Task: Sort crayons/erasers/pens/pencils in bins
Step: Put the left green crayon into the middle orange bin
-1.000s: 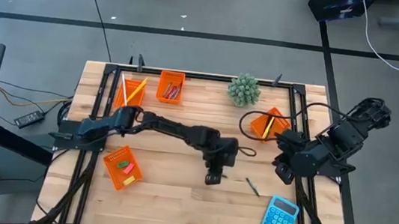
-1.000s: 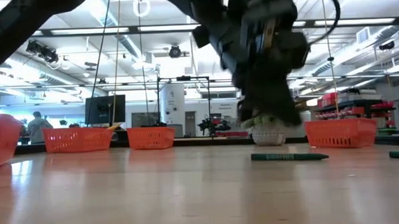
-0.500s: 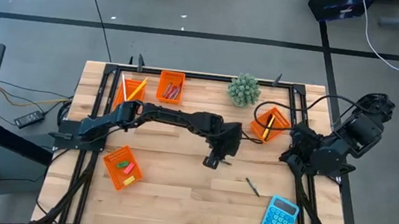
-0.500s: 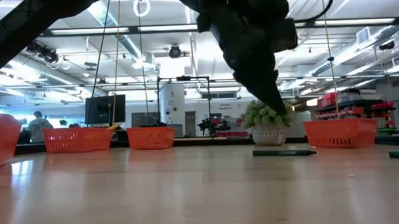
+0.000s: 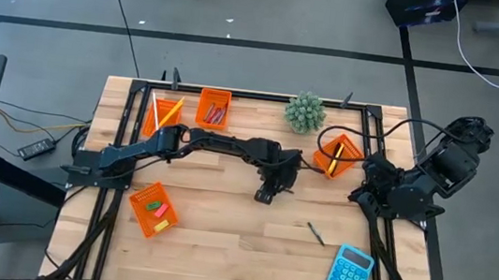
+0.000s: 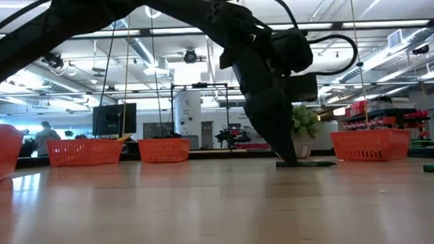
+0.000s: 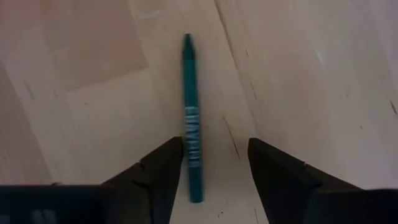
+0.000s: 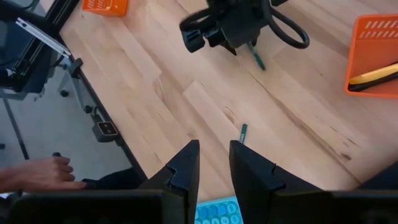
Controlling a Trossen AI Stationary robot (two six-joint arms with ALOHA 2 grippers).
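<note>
Your left tool [image 7: 211, 180] stands low over the middle of the worktop [image 5: 219, 240], its fingers [image 7: 160, 171] apart around a green crayon [image 7: 191, 118] that lies flat on the wood, close against one finger. Nothing is clamped. A second green crayon [image 5: 315, 232] lies near the blue calculator [image 5: 349, 273]. Your right tool [image 8: 214, 165] waits at the right edge, fingers slightly apart, empty. Four orange bins [image 5: 214, 109] sit around the worktop.

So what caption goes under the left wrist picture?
The left gripper, fingers open, sits over a green crayon lying on the wooden table.
</note>
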